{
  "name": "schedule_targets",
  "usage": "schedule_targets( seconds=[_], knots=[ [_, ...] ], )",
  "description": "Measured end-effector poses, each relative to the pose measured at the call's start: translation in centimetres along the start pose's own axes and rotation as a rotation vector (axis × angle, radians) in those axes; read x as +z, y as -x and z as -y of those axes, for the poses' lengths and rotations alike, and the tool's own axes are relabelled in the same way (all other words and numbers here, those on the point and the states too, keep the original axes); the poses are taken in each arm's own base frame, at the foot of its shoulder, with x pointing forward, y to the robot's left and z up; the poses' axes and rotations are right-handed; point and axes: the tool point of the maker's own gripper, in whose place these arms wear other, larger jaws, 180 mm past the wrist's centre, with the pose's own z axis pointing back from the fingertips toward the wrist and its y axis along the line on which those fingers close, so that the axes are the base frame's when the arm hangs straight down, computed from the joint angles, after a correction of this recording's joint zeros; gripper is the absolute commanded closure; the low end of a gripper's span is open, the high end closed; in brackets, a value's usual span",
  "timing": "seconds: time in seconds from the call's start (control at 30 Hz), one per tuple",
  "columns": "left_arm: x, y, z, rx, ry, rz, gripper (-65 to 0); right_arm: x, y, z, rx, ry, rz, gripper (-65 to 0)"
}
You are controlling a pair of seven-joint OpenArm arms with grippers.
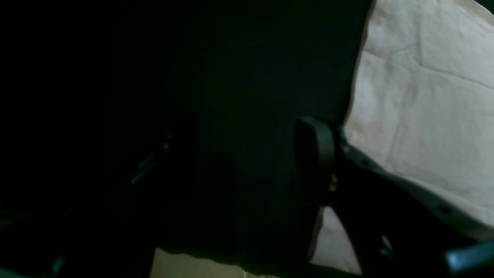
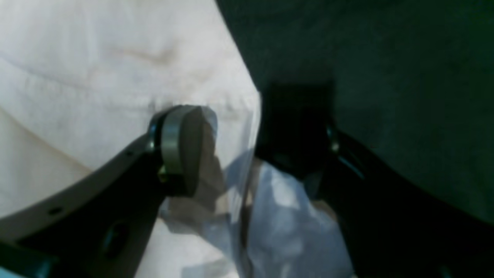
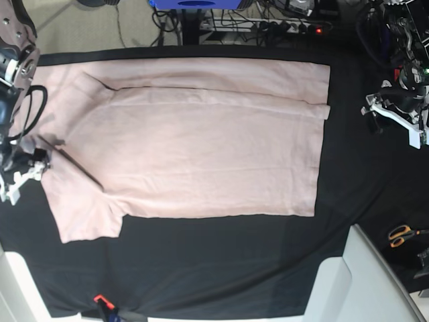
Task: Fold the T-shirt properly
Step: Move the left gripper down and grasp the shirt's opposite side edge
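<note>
Fabric of the T-shirt point(image 3: 201, 141) lies mostly flat on the black table cloth point(image 3: 221, 268), its far side already folded in. The right gripper point(image 2: 247, 143) straddles its edge with jaws apart, and closing now might catch only one layer. The left gripper point(image 3: 392, 114) hangs released, well apart, over bare cloth.

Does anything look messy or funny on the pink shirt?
A bit. The T-shirt lies flat, but its far long edge is folded over. The right gripper, jaws open, sits at its collar end, where a dark crease runs slantwise.
</note>
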Motion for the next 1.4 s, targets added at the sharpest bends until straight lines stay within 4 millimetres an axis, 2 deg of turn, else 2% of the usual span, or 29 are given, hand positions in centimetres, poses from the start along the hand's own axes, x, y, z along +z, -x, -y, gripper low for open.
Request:
schedule_targets(
  seconds=[0.2, 0.27, 0.3, 0.4, 0.43, 0.47, 0.57, 0.63, 0.8, 0.93, 1.0, 1.1, 1.13, 1.27, 1.4],
  knots=[
    [0.0, -0.2, 0.0, 0.001, 0.001, 0.004, -38.2, -0.1, 0.0, -0.1, -0.006, -0.006, 0.004, -36.9],
    [0.0, -0.1, 0.0, 0.001, 0.000, 0.004, -38.2, -0.1, 0.0, -0.2, -0.006, -0.007, 0.004, -34.4],
    [0.0, -0.1, 0.0, 0.000, 0.000, 0.003, -38.2, -0.2, -0.1, -0.3, -0.006, -0.008, 0.008, -29.1],
    [0.0, -0.1, 0.0, 0.000, 0.000, 0.003, -38.2, -0.3, -0.2, -0.6, -0.009, -0.016, 0.024, -6.8],
    [0.0, -0.2, 0.0, 0.000, 0.000, 0.004, -38.2, -0.4, -0.3, -0.7, -0.011, -0.018, 0.027, -1.8],
    [-0.1, -0.2, 0.0, 0.001, 0.001, 0.005, -38.5, -0.4, -0.2, -0.7, -0.011, -0.019, 0.027, 0.0],
    [-0.4, -1.3, 0.4, 0.000, 0.005, 0.025, -39.2, -0.4, -0.3, -0.7, -0.012, -0.020, 0.028, 0.0],
    [-1.6, -2.4, 1.3, -0.015, 0.031, 0.032, -39.2, -0.3, -0.3, -0.7, -0.012, -0.020, 0.030, 0.0],
    [-6.1, -5.3, 4.5, -0.014, 0.118, 0.016, -39.3, -0.1, -0.6, -0.9, 0.002, -0.023, 0.041, 0.0],
    [-9.7, -6.9, 7.3, 0.028, 0.181, -0.028, -39.5, 1.0, -1.4, -2.0, 0.118, -0.090, 0.093, 0.0],
    [-11.4, -7.7, 8.0, 0.060, 0.197, -0.052, -45.1, 1.4, -1.5, -1.9, 0.133, -0.070, 0.103, 0.0],
    [-13.4, -9.0, 9.1, 0.085, 0.212, -0.051, -60.9, 1.6, -1.6, -2.2, 0.150, -0.071, 0.117, 0.0],
    [-13.8, -9.2, 9.5, 0.082, 0.217, -0.049, -63.5, 1.7, -1.5, -2.2, 0.151, -0.070, 0.116, 0.0],
    [-15.8, -9.3, 11.1, 0.099, 0.239, -0.058, -63.8, 1.7, -1.3, -1.9, 0.155, -0.065, 0.112, 0.0],
    [-17.8, -8.3, 11.1, 0.140, 0.212, -0.103, -63.8, 1.6, -1.1, -2.0, 0.155, -0.067, 0.110, 0.0]
  ],
)
